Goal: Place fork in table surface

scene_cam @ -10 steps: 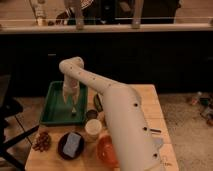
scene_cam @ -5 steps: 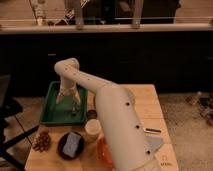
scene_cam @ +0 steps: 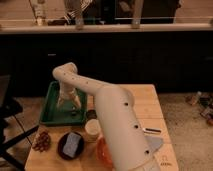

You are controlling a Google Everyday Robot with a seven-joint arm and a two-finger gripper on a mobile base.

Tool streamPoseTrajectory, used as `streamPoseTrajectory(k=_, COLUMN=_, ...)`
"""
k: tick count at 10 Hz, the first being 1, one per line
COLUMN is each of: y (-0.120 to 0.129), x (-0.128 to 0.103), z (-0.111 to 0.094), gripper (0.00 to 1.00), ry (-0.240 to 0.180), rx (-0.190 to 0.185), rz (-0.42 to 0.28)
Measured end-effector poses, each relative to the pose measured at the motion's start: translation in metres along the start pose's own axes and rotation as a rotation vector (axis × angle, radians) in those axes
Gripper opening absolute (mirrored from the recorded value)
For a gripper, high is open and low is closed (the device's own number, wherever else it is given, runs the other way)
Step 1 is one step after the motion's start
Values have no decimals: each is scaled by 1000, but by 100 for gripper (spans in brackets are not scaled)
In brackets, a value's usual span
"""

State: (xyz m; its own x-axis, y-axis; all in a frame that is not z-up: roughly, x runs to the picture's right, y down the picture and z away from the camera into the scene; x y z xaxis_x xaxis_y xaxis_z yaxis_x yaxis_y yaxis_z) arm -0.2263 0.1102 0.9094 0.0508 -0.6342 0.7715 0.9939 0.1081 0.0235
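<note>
My gripper hangs fingers-down over the green tray at the table's left. Its two fingers stand spread apart just above the tray floor, with nothing visible between them. I cannot make out the small pale fork; it may be hidden under the gripper in the tray. A small dark item lies in the tray near the front right. The pale wooden table surface lies to the right of the tray, partly covered by my arm.
In front of the tray stand a black bowl with a blue item, a pale cup, an orange bowl and a reddish-brown cluster. A slim dark utensil lies at the right. A dark counter stands behind the table.
The arm has moved slightly down over the tray. The gripper sits lower in the tray and its fingers are still spread apart.
</note>
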Motion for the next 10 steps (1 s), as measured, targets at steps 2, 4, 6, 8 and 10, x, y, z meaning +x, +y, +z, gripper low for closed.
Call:
streamPoseTrajectory(k=2, y=3, x=-1, z=6, gripper=80, ry=16, rx=-24, rz=25)
streamPoseTrajectory(k=4, y=8, x=0, z=10, gripper=80, ry=21, rx=-36, rz=36)
streamPoseTrajectory(k=6, y=13, x=3, z=13, gripper=80, ry=27, rx=-39, rz=47)
streamPoseTrajectory(k=8, y=17, x=8, z=16, gripper=80, ry=39, rx=-35, rz=57)
streamPoseTrajectory(k=10, y=18, x=14, z=17, gripper=80, ry=50, rx=-29, rz=61)
